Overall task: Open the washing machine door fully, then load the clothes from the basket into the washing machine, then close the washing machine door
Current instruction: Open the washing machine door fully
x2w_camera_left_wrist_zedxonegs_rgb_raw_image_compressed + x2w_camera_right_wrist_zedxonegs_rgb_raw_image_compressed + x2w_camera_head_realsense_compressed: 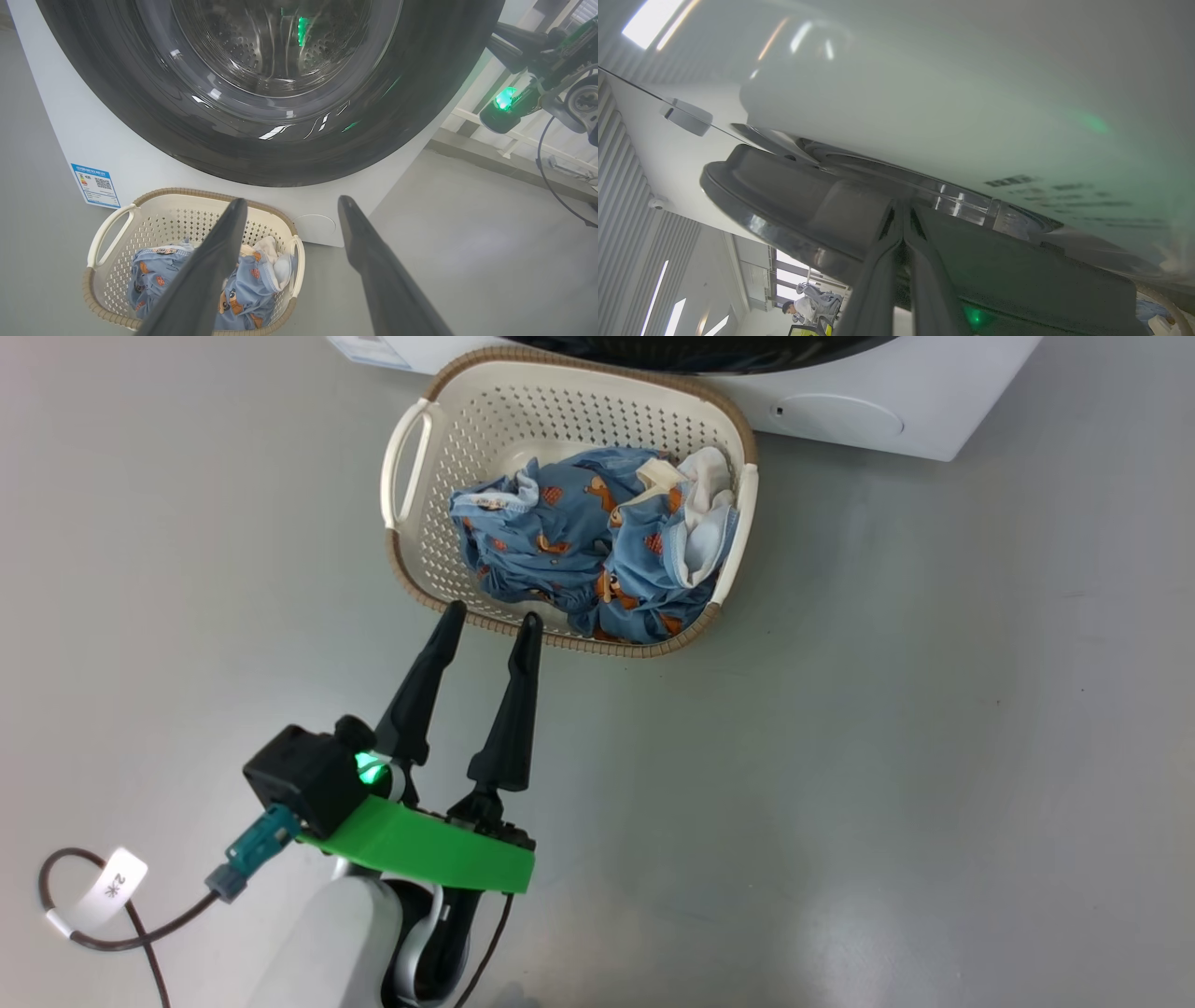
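Observation:
The cream basket (560, 364) stands on the floor against the white washing machine (934, 429), with the blue bear-print clothes (560, 541) heaped inside. My left gripper (492, 616) is open and empty, its tips just short of the basket's near rim. In the left wrist view the washing machine door (140, 116) looms above the basket (154, 219) and clothes (154, 275). My right gripper (502, 39) reaches in at the door's right edge. In the right wrist view my right gripper (902, 212) is shut, its tips against the back of the door's dark rim (784, 186), beside the white front (924, 93).
A blue label (96, 185) and a round cover (315, 227) sit low on the machine's front. A dark cable with a white tag (112, 887) loops by my left arm. Grey floor spreads right of the basket. A white railing (514, 140) runs along the wall. A person (794, 308) sits far off.

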